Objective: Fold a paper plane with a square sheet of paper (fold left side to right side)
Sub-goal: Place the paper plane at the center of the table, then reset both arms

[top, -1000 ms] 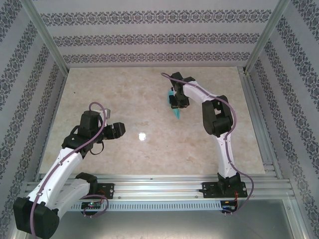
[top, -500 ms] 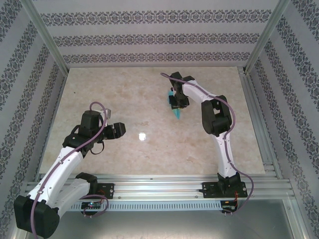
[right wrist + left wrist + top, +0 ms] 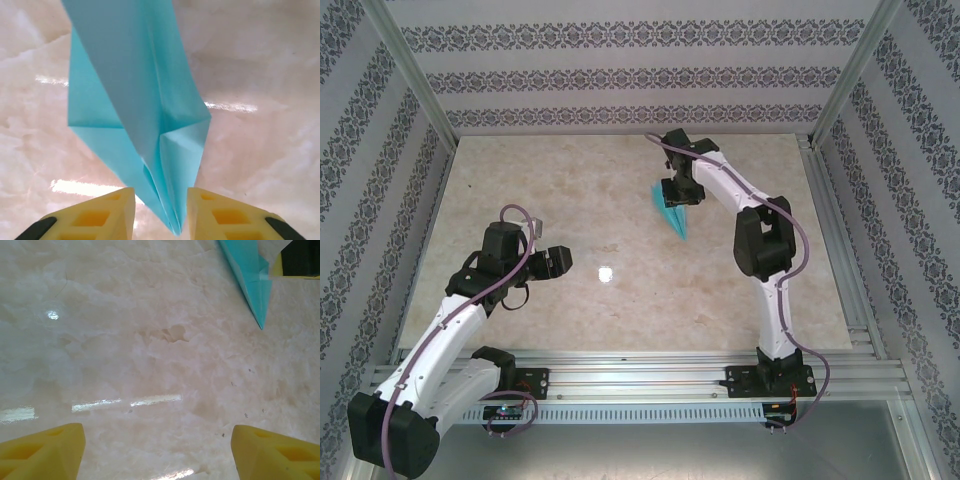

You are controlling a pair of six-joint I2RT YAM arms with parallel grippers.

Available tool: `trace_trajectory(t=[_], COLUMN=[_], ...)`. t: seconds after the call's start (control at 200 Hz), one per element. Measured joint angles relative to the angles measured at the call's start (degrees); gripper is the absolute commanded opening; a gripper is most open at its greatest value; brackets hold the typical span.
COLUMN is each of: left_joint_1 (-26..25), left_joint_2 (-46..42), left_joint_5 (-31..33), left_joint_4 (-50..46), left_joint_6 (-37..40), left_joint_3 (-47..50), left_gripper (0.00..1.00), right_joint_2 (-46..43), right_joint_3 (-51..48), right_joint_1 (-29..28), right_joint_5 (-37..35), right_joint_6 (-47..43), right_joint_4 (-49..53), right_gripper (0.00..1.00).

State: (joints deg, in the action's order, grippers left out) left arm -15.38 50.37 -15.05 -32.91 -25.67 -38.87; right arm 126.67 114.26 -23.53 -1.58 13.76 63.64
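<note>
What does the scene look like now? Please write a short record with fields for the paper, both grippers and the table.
paper: paper plane, turquoise, slim creased dart, lying on the table
right gripper: open, raised above the plane
left gripper: open, empty, over bare table, apart from the plane
table: glossy, marble-patterned

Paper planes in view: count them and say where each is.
1. The paper plane is slightly right of centre, below the right end effector's open fingers; none looks hidden.
</note>
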Motion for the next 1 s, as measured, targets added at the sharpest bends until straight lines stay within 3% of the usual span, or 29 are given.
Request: trace_trajectory(t=[0.175, 0.38, 0.46, 0.639, 0.859, 0.999], left_joint_1=[0.00, 0.00, 0.04, 0.70, 1.84, 2.58], left_joint_2=[0.00, 0.00, 0.00, 0.00, 0.61, 2.84], left_joint_5=[1.20, 6.69, 10.05, 20.13, 32.87, 39.43], left_joint_4=[0.35, 3.06, 4.87, 9.05, 18.95, 27.76], left_joint_6=[-0.09, -1.95, -3.13, -3.69, 1.38, 5.51], left_joint_3=[0.17, 1.99, 2.16, 2.25, 5.42, 11.10], left_gripper=[0.85, 0.95, 1.00, 1.00, 1.00, 1.00], right_joint_2=[-10.51, -34.99, -45.22, -63.23, -72.54, -70.84], right_joint_3=[-6.64, -26.21, -34.86, -54.86, -74.71, -83.71], right_joint_1=[-1.25, -1.88, -1.44, 4.72, 17.70, 20.72], right_joint_5=[-1.70, -4.07, -5.60, -8.41, -8.44, -8.74], right_joint_6=[0.04, 0.59, 0.83, 1.55, -0.09, -1.95], right_joint_4=[-1.40, -8.46, -12.04, -21.62, -37.42, -50.42], right_gripper=[0.39, 0.52, 0.62, 0.98, 0.98, 0.98])
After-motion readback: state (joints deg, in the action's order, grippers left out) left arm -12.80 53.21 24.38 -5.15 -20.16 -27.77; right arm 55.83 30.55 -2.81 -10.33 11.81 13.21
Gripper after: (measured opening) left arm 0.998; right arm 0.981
